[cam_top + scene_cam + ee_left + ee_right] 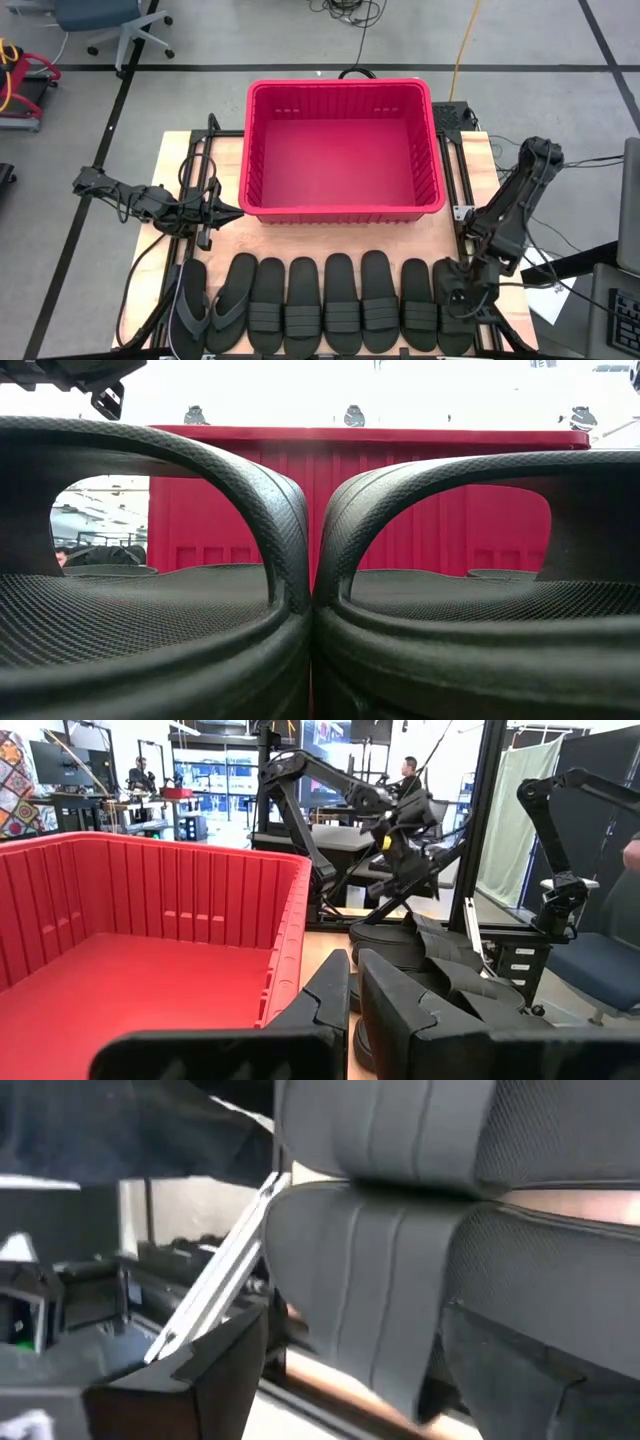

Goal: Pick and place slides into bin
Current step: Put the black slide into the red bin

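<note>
Eight black slides lie side by side, soles down, along the table's near edge; the two at the left are thong flip-flops, the outer one greyer. The red bin stands on the table's far half and holds nothing. My right gripper is open and low over the rightmost slide, whose ribbed strap fills its wrist view. My left gripper is shut and empty, level beside the bin's near left corner. My right gripper stands at the rightmost slide's strap, coming down from above. Both fingers show, one on each side of the strap. I cannot tell whether the fingers touch it. The slide lies flat on the table.
The low view looks between two slide straps at the bin's near wall. The bin's rim stands close beside my left gripper. Metal frames run along the table's left and right edges. People stand in the room behind.
</note>
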